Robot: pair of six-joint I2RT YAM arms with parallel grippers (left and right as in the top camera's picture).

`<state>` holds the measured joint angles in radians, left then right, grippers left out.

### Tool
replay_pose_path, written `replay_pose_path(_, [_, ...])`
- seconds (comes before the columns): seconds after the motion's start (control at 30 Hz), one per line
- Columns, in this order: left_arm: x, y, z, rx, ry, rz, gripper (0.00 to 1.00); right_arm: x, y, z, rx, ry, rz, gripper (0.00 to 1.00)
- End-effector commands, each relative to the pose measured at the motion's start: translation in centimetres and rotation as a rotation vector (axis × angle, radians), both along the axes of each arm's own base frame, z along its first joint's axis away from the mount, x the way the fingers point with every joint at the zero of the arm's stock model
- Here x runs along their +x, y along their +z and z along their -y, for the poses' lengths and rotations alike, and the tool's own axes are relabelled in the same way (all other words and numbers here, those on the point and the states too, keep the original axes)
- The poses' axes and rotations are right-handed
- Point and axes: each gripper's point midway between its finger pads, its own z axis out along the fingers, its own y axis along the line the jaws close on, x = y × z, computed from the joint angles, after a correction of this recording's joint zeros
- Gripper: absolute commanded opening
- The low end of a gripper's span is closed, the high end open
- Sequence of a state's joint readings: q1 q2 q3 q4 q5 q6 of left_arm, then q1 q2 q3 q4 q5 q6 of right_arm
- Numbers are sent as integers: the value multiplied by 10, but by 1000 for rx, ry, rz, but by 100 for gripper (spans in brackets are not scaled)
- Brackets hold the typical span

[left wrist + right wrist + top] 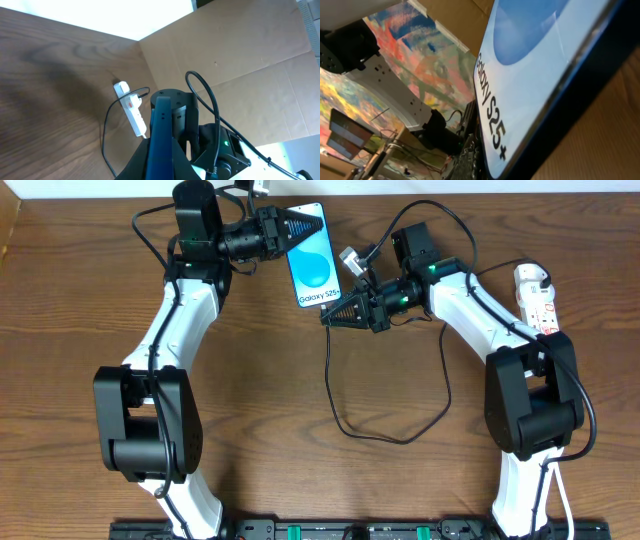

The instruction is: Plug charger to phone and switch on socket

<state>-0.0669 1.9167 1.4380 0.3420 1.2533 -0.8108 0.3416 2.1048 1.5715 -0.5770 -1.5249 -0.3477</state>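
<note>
Phone in closed left tool, charger in closed right tool at its bottom edge

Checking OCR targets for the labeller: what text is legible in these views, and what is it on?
"Galaxy S25+": black letters on the pale screen of the phone, clearest in the right wrist view.
Red marks on the power strip: too small to read.
Dark screens in the right wrist view's background: blurred, unreadable.
Nothing else is legible.
</note>
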Motion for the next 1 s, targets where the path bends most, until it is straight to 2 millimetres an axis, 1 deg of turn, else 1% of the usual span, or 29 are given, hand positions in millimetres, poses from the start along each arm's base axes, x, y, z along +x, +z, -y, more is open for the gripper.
replay_pose_path(0.0, [-18,11,11,-9,-74,32,7,0,9,-3,33,21,-3,1])
replay_pose_path(0.33, [-22,11,19,-5,-95,49,7,0,9,-3,32,21,-7,1])
replay_pose_path(0.97, [-22,11,19,-5,-93,50,7,3,11,-3,27,19,-23,1])
